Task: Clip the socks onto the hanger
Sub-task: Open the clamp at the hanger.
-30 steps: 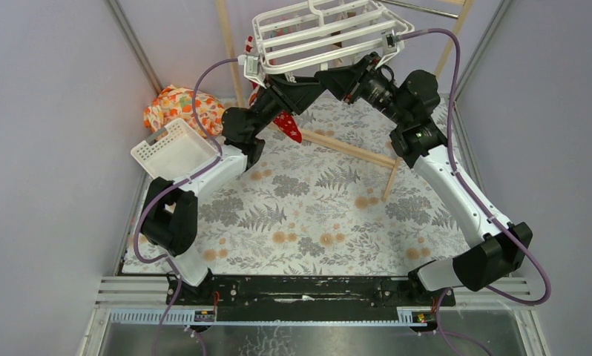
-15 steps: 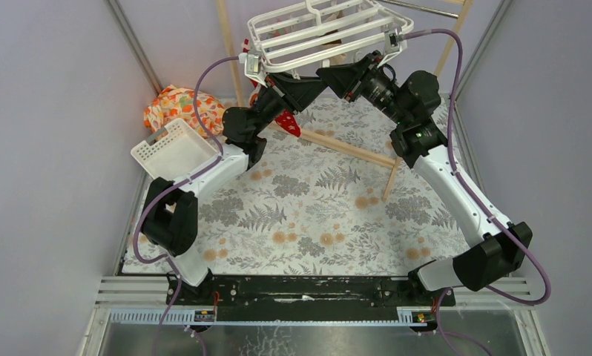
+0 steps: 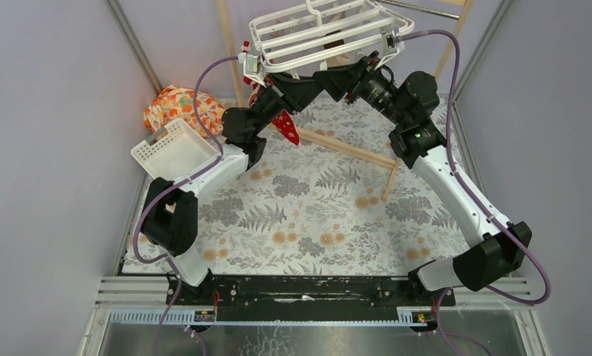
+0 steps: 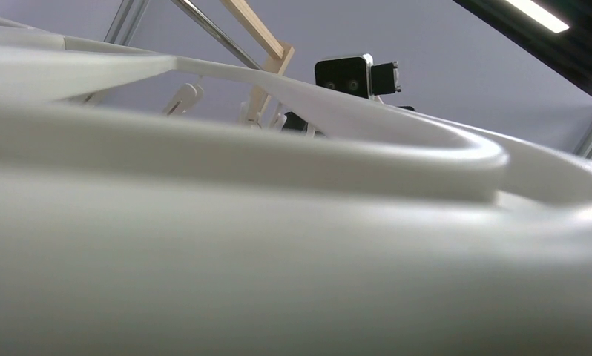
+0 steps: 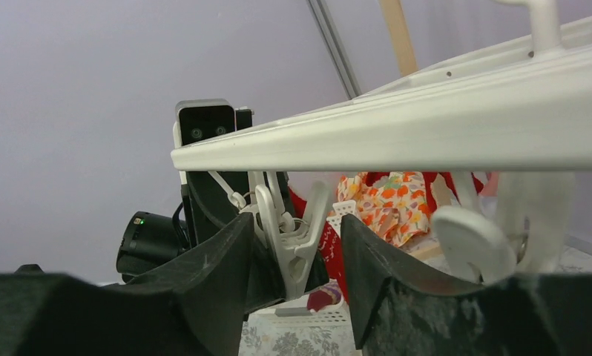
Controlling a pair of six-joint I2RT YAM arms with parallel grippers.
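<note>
Right gripper (image 5: 297, 230), jaws apart around a white clip (image 5: 293, 256) of the hanger (image 5: 426, 126), left gripper (image 3: 306, 86) beneath hanger, grip unclear

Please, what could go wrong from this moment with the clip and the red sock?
1. The clip dangles freely between the open fingers of the right end effector; closing off-centre may push it aside instead of squeezing it.
2. The red sock hangs below the hanger, and its hold is hidden; it might drop.
</note>
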